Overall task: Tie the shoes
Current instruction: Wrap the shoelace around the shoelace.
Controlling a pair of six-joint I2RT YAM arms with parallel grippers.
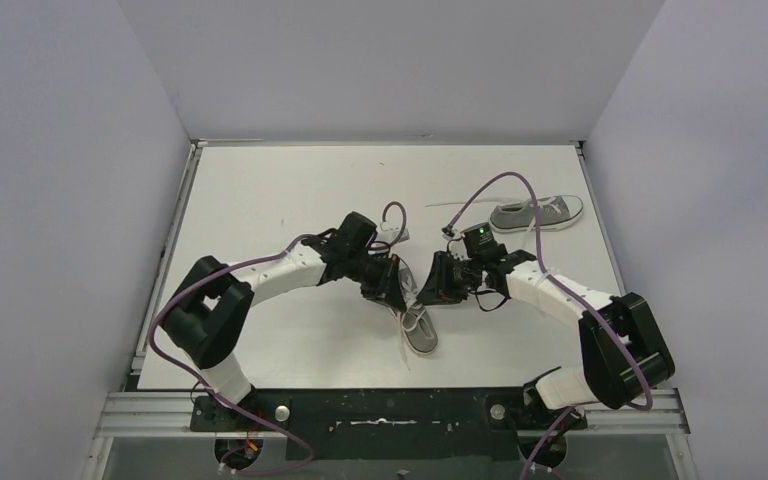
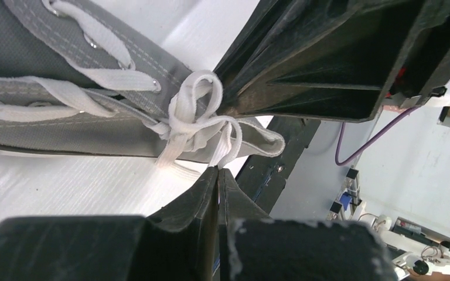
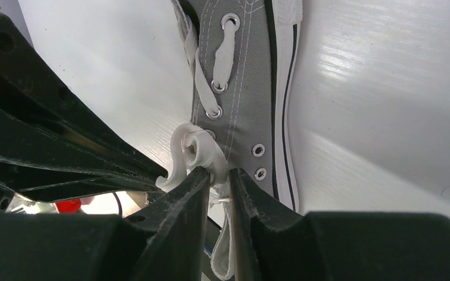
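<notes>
One grey shoe (image 1: 423, 330) lies near the table's front middle, heel toward me, with both grippers meeting over its laces. My left gripper (image 1: 392, 287) (image 2: 218, 171) is shut on a white lace strand that leads out of the half-formed knot (image 2: 190, 117). My right gripper (image 1: 432, 285) (image 3: 220, 174) has its jaws closing on a white lace loop (image 3: 196, 146) beside the eyelets of the shoe (image 3: 240, 88). In the left wrist view the right gripper's fingers (image 2: 304, 70) reach the knot from the upper right. The second shoe (image 1: 537, 212) lies on its side at the back right.
The white table (image 1: 280, 190) is walled on three sides. A loose lace (image 1: 450, 207) trails left from the far shoe. Purple cables arc above both arms. Another lace end (image 1: 403, 345) hangs beside the near shoe toward the front edge.
</notes>
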